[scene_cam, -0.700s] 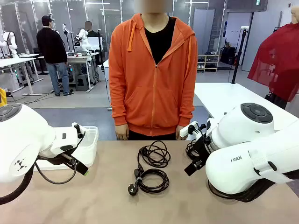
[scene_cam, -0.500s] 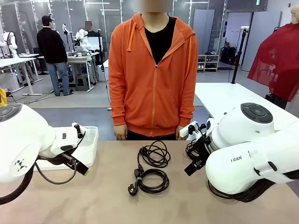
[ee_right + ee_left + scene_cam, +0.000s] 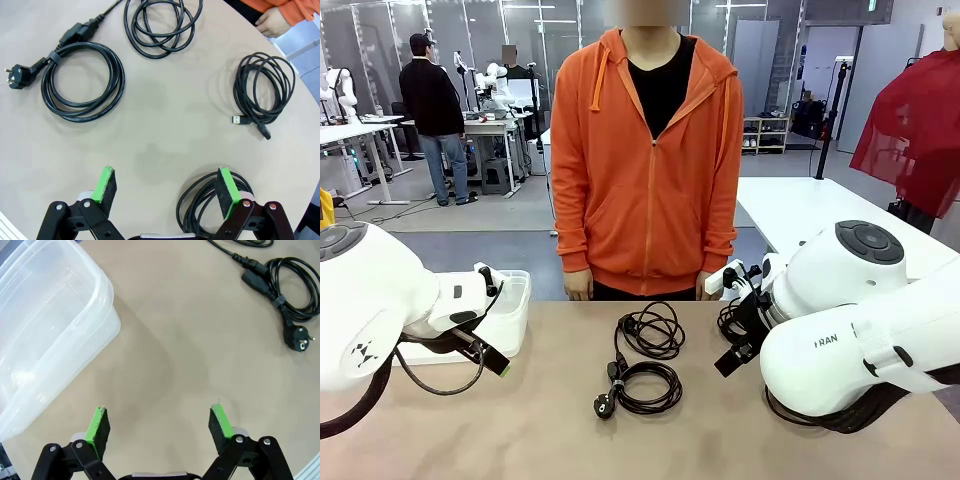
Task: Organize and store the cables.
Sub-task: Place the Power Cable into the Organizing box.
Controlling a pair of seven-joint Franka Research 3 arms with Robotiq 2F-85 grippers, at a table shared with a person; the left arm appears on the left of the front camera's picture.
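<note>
While wide apart, right hand (image 3: 166, 176) over the cables (image 3: 82, 80), one coil (image 3: 191, 204) beneath its finger (image 3: 225, 192).

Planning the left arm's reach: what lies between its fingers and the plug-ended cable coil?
Bare tabletop, in the left wrist view, from fingers to cable coil.

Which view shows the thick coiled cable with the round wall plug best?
The right wrist view: the thick cable lies whole, seen from above, with loop, tie and plug clear. The front view shows it mid-table, flattened by the low angle. The left wrist view has it far off against the right edge.
</note>
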